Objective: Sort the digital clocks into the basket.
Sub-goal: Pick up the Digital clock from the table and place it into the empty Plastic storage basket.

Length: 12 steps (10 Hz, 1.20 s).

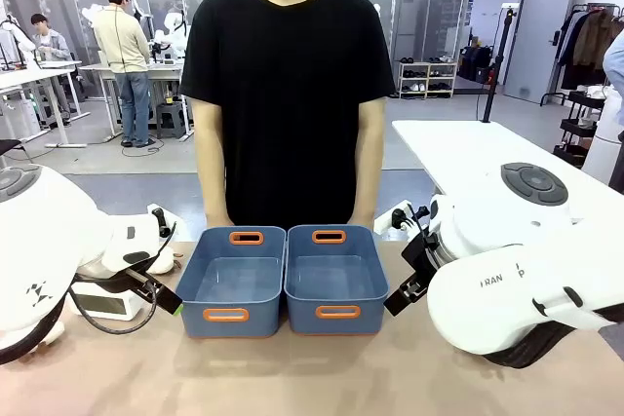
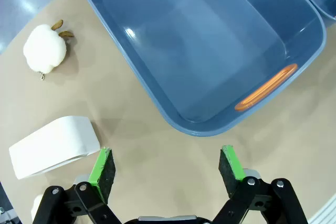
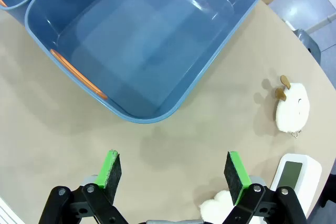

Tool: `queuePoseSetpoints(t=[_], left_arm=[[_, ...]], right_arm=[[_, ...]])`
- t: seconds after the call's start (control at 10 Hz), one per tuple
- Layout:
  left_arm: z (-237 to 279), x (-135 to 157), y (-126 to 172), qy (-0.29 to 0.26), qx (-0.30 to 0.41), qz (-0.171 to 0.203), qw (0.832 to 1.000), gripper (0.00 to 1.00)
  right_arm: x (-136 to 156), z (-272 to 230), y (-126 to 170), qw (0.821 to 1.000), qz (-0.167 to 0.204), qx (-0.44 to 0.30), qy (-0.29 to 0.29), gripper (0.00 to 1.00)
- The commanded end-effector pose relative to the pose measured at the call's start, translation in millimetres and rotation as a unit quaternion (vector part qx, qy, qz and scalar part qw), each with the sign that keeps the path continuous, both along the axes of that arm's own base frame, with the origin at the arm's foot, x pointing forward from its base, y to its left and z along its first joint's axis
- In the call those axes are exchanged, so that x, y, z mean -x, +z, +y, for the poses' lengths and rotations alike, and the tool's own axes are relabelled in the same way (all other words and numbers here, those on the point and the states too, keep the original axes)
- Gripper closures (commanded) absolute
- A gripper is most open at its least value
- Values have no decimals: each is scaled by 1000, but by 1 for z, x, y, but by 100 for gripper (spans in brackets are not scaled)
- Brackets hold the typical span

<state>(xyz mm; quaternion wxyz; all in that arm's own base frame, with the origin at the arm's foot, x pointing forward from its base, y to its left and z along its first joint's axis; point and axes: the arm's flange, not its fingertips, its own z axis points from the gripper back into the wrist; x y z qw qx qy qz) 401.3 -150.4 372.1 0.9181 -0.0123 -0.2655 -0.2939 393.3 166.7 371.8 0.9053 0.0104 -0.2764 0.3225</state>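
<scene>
Left gripper (image 2: 165, 169), right gripper (image 3: 176, 174): jaws spread, empty. A clock (image 2: 52, 147) sits near each, baskets (image 1: 263, 319) between, likely for short reach.

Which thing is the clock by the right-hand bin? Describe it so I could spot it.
Start at the right blue bin mid-table and look past its long outer side. There, beside fluffy white toys, lies the clock: the only smooth, boxy white thing, with a grey screen.
</scene>
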Motion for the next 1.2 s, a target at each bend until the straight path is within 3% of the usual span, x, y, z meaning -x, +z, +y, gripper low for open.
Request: queuePoseSetpoints(t=[0.0, 0.3, 0.5, 0.7, 0.8, 1.0, 1.1], left_arm=[[0, 0, 0, 0, 0, 0, 1000, 0], [0, 0, 0, 0, 0, 0, 1000, 0], [11, -13, 45, -36, 29, 40, 998, 0], [38, -14, 73, -77, 115, 100, 985, 0], [58, -14, 84, -97, 184, 125, 970, 0], [118, -10, 99, -110, 306, 167, 931, 0], [151, 2, 102, -112, 370, 154, 909, 0]], right_arm=[[0, 0, 0, 1000, 0, -1, -1, 0], [0, 0, 0, 1000, 0, 0, 0, 0], [-10, -16, 56, 996, 22, -75, 35, 0], [-11, -32, 82, 987, 62, -133, 58, 0], [-10, -46, 91, 977, 83, -179, 79, 0], [-6, -100, 102, 934, 134, -309, 118, 0], [-2, -131, 98, 915, 143, -358, 122, 0]])
